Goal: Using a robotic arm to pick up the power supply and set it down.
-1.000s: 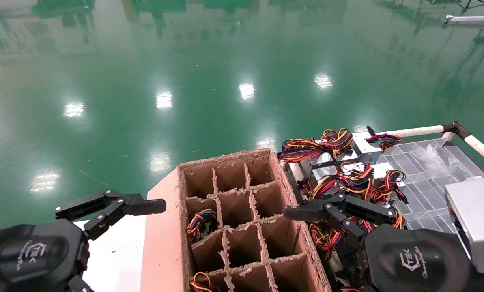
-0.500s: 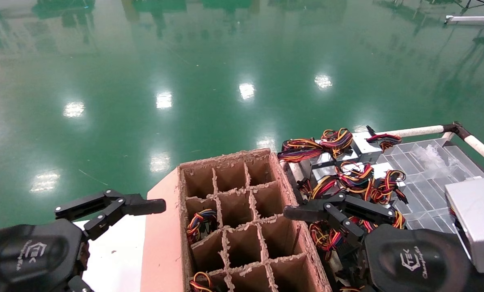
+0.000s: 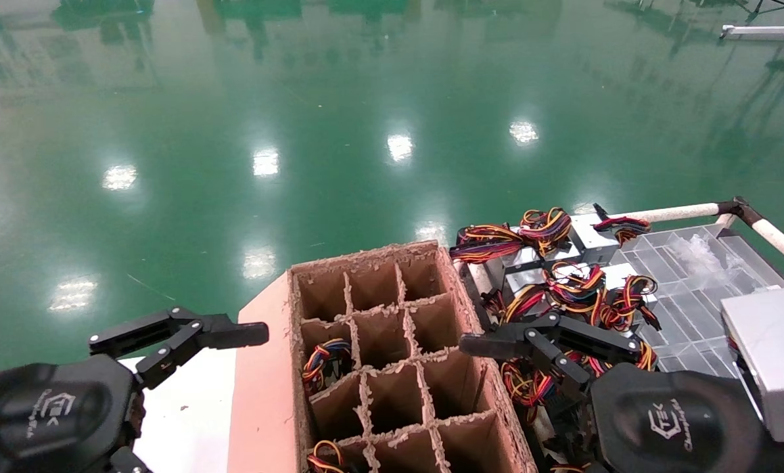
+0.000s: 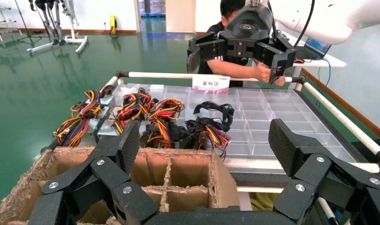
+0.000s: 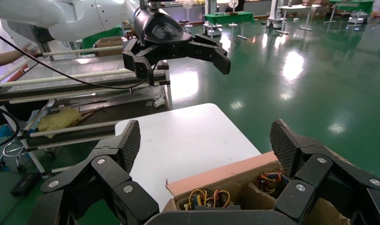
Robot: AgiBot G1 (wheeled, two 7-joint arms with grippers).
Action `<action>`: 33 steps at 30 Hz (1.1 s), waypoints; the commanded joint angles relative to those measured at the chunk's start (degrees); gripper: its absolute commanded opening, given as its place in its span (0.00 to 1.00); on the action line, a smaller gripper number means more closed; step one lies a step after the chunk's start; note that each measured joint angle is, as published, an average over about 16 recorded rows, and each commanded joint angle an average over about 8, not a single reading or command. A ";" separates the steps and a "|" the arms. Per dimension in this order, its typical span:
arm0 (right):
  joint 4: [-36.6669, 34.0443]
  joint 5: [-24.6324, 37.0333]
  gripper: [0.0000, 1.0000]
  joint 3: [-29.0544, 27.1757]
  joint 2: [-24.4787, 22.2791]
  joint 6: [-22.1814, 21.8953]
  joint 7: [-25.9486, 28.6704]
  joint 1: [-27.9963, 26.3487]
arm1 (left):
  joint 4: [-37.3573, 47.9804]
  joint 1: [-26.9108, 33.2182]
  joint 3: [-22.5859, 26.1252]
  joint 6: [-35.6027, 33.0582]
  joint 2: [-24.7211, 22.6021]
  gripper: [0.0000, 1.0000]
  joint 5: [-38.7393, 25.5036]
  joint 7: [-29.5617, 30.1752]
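A: Beneath the right gripper (image 3: 549, 348), whose fingers are spread wide and hold nothing, power supplies (image 3: 556, 276) lie heaped, wires tangled.

B: And the left gripper (image 3: 178, 338)?

A: Also spread and holding nothing, beside the cardboard divider box (image 3: 392, 355), which stands between the two grippers.

B: What might go wrong?

A: Probably a finger snagging looped wires, dragging a neighbouring unit up too.

Left of the cardboard divider box (image 3: 392, 355) hovers the left gripper (image 3: 188, 338); right of it, the right gripper (image 3: 549, 345) hangs spread over heaped power supplies (image 3: 562, 276).
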State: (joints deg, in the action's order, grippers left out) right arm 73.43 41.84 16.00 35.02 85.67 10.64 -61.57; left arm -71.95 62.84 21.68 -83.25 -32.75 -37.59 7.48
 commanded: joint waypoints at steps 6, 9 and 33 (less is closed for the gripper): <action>0.00 0.00 1.00 0.00 0.00 0.00 0.00 0.00 | 0.00 0.00 0.00 0.00 0.00 0.00 0.00 0.00; 0.00 0.00 1.00 0.00 0.00 0.00 0.00 0.00 | 0.00 0.00 0.00 0.00 0.00 0.00 0.00 0.00; -6.02 21.28 1.00 8.81 8.74 -8.57 -0.96 -8.89 | 0.01 0.00 0.00 0.00 0.00 0.00 0.00 0.00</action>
State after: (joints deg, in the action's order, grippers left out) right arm 66.40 62.53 24.68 44.37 77.50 8.77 -70.60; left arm -71.94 62.85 21.69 -83.25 -32.75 -37.59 7.48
